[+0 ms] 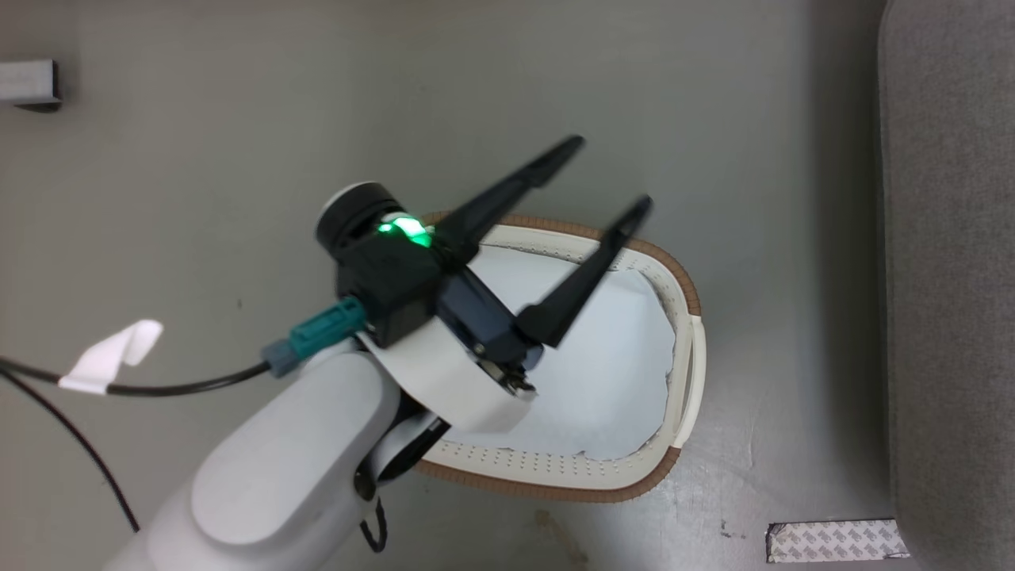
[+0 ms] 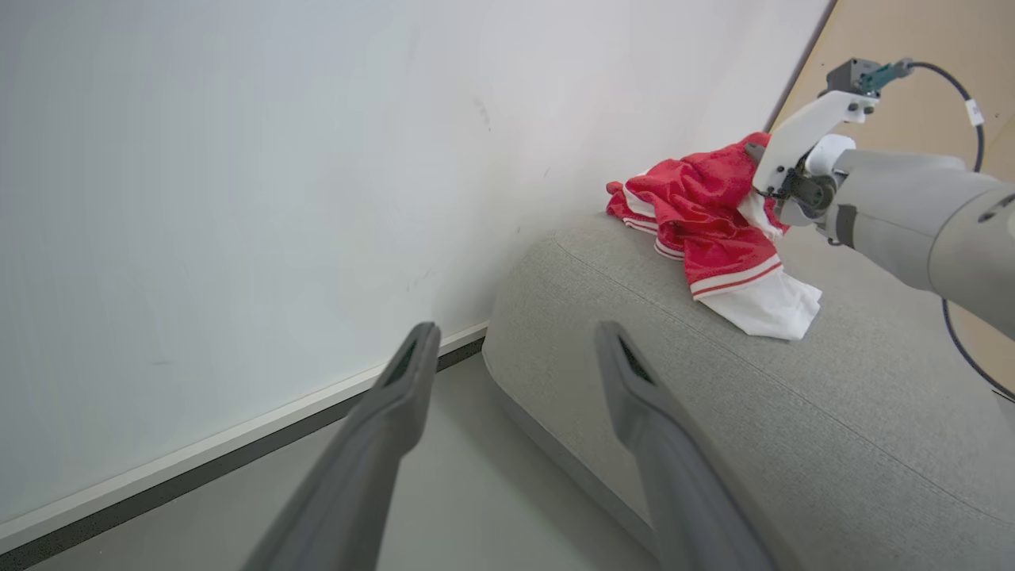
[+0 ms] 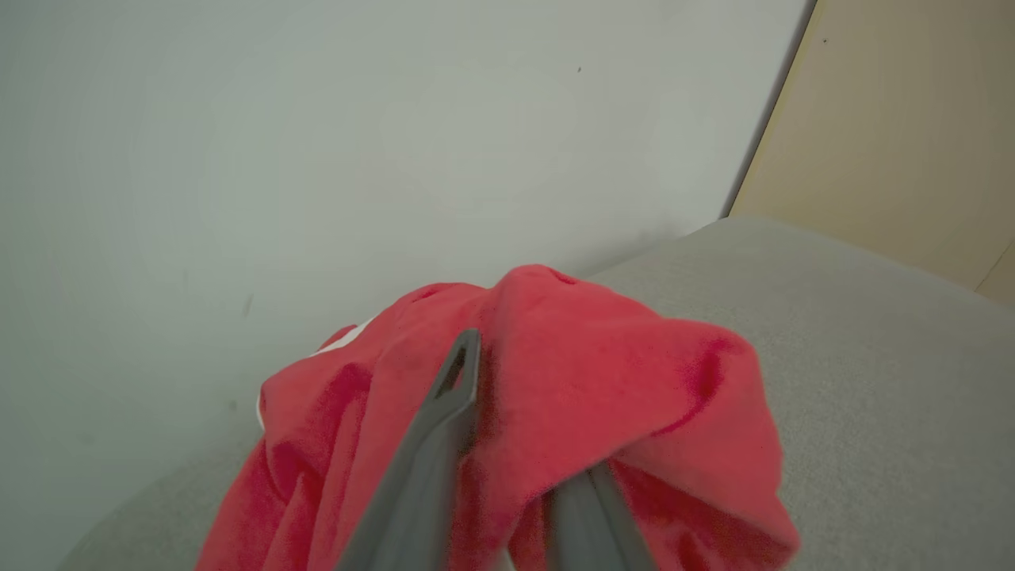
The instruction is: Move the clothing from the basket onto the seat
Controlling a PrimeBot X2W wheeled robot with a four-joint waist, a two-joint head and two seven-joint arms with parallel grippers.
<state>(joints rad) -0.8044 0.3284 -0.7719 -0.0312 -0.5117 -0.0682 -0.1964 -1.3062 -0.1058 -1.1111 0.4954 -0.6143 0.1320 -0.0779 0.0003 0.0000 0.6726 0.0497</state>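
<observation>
The cream basket (image 1: pixel 555 468) with its brown rim stands on the floor, and only its white inside shows. My left gripper (image 1: pixel 609 173) hovers over its far rim, open and holding nothing; its fingers (image 2: pixel 412 381) point toward the wall and the end of the seat (image 2: pixel 753 412). The grey seat (image 1: pixel 951 277) runs along the right edge of the head view. Red clothing (image 2: pixel 706 214) with white panels and striped trim lies bunched on the seat. My right arm (image 2: pixel 912 206) reaches into that pile. My right gripper (image 3: pixel 527 404) is opening to let go of the red clothing (image 3: pixel 618 373), which drapes over one finger.
A white wall with a dark baseboard (image 2: pixel 238 452) stands behind the seat, and a tan panel (image 3: pixel 896 119) lies to the right. On the grey floor are a tape patch (image 1: pixel 836 541) and a grey block (image 1: pixel 28 83); a black cable with a white tag (image 1: pixel 111 357) runs to my left wrist.
</observation>
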